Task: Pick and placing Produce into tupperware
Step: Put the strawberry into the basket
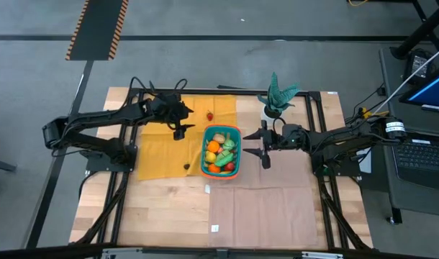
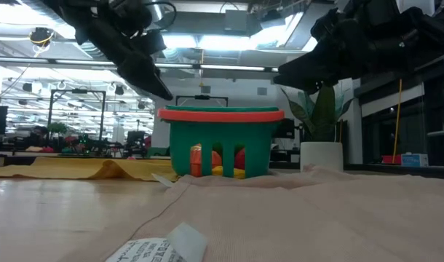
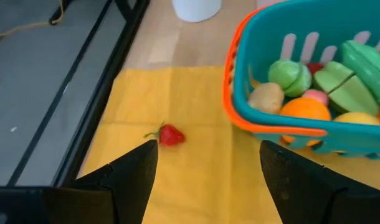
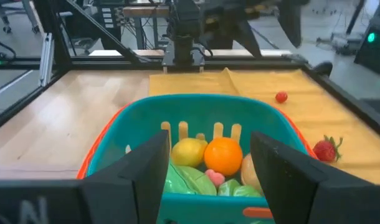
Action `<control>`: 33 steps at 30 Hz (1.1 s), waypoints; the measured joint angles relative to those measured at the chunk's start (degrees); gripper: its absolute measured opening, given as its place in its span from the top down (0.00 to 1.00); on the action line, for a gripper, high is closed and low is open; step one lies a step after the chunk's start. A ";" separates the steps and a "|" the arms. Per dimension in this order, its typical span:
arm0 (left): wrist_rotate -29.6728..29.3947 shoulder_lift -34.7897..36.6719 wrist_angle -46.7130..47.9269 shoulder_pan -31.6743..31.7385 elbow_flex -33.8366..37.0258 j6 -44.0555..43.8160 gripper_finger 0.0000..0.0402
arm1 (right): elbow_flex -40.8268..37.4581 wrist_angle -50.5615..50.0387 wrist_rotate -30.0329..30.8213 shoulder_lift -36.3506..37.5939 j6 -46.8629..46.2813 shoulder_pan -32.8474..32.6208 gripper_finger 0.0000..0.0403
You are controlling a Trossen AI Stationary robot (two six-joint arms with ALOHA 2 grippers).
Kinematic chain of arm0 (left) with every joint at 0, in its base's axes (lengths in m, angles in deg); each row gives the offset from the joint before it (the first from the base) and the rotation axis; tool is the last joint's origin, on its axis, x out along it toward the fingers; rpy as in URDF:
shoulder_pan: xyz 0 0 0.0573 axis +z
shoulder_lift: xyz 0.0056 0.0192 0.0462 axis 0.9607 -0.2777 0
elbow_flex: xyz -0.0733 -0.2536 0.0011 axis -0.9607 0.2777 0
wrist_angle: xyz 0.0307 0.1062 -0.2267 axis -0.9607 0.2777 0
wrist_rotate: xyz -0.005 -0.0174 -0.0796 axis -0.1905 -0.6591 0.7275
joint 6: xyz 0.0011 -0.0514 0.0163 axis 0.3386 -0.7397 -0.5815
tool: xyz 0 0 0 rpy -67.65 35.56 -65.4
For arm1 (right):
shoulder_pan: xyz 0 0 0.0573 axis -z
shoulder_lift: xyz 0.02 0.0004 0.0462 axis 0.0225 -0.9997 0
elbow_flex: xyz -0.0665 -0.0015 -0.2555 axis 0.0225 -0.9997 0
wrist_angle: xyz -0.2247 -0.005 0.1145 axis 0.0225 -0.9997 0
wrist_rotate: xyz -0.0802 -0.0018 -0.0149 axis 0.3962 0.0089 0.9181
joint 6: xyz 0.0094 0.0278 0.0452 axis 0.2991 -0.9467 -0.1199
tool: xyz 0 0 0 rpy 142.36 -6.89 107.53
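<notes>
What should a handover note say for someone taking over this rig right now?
Left gripper: open, empty, hovering over the yellow cloth beside the basket.
Right gripper: open, empty, at the basket's other side.
Teal basket: already holds most of the produce, including an orange, a lemon and green pieces.
Left to do: a strawberry lies on the cloth just ahead of the left gripper, a small red piece lies farther out, and a small dark item whose identity I cannot tell.
</notes>
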 joint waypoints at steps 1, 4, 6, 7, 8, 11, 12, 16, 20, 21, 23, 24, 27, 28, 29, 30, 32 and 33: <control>0.04 -0.36 -0.17 0.56 0.00 0.01 0.32 | 0.00 0.20 0.00 0.00 1.07 -0.01 0.44; 0.07 -1.58 -0.65 2.39 0.00 0.01 0.32 | -0.02 0.94 0.27 -0.02 3.59 0.19 0.44; 0.07 -2.66 -0.75 3.30 0.00 -0.03 0.32 | -0.02 2.42 2.00 -0.02 4.76 0.57 0.44; 0.33 -3.20 -1.01 3.64 0.00 -0.07 0.32 | -0.02 2.87 3.52 -0.02 5.25 0.73 0.44; 0.86 -3.67 -1.52 3.91 0.00 -0.45 0.32 | -0.02 3.11 5.02 -0.02 5.53 0.98 0.44; 1.29 -4.91 -2.76 4.09 0.00 -2.94 0.32 | -0.02 3.17 9.81 -0.02 5.77 1.89 0.44; 1.30 -5.11 -2.87 4.09 0.00 -3.37 0.32 | -0.02 3.14 11.27 -0.02 5.79 2.22 0.44; 1.31 -5.52 -4.35 4.09 0.00 -4.48 0.32 | -0.02 3.15 13.70 -0.02 5.66 3.79 0.44; 1.30 -5.50 -5.57 3.63 -0.31 -0.28 0.32 | -0.02 3.20 13.76 -0.02 3.18 5.03 0.44; 1.31 -5.50 -5.50 3.56 -0.69 -0.24 0.32 | -0.02 3.36 13.76 -0.02 1.48 5.30 0.44; 1.38 -5.50 -5.50 3.54 -1.92 -0.37 0.32 | -0.02 4.89 13.74 -0.02 -2.65 5.74 0.44; 1.38 -5.55 -5.33 3.57 -2.74 -0.45 0.32 | -0.02 6.06 13.74 -0.02 -4.59 5.90 0.44; 2.44 -6.14 -3.45 3.68 -6.47 -0.23 0.32 | -0.01 8.36 13.62 -0.02 -8.65 6.04 0.44; 3.51 -6.66 -3.52 3.88 -7.86 -0.13 0.32 | -0.02 9.01 13.62 -0.02 -9.33 6.03 0.44; 4.61 -7.37 -3.96 4.16 -9.15 -0.11 0.32 | 0.02 9.32 13.62 -0.01 -9.47 6.02 0.44; 5.79 -8.24 -3.60 4.52 -10.24 -0.11 0.32 | 0.02 9.27 13.62 0.00 -9.43 6.02 0.44; 7.13 -11.27 -1.80 5.34 -12.97 -0.03 0.32 | 0.02 9.06 13.61 0.00 -9.45 6.02 0.44; 7.19 -13.08 -0.01 5.75 -14.54 -0.01 0.32 | 0.01 9.14 13.58 0.00 -9.51 6.02 0.44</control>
